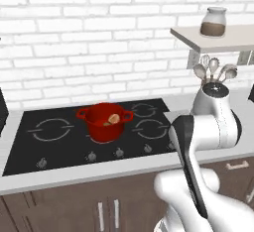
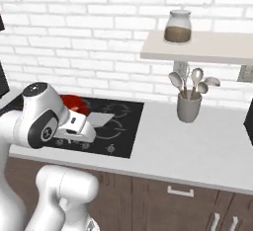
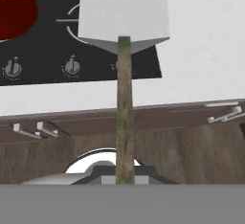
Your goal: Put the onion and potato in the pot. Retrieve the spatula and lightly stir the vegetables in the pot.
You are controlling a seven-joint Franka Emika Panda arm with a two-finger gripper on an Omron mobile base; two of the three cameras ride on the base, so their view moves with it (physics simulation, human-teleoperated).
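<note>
I can read no text, label, brand, number or sign anywhere around me. The jar (image 2: pixel 178 26) on the shelf (image 2: pixel 207 47) bears no label, and the stove knobs (image 3: pixel 72 66) along the cooktop (image 1: pixel 59 137) carry no markings I can make out.

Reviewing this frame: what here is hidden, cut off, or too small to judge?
- Gripper: its fingertips sit under the grey band in the hand view, so the grip on the spatula handle can't be confirmed.
- Pot: mostly hidden behind the arm in the right base view; cut by the edge in the hand view.
- Onion and potato: too small in the left base view to tell whether they touch.
</note>
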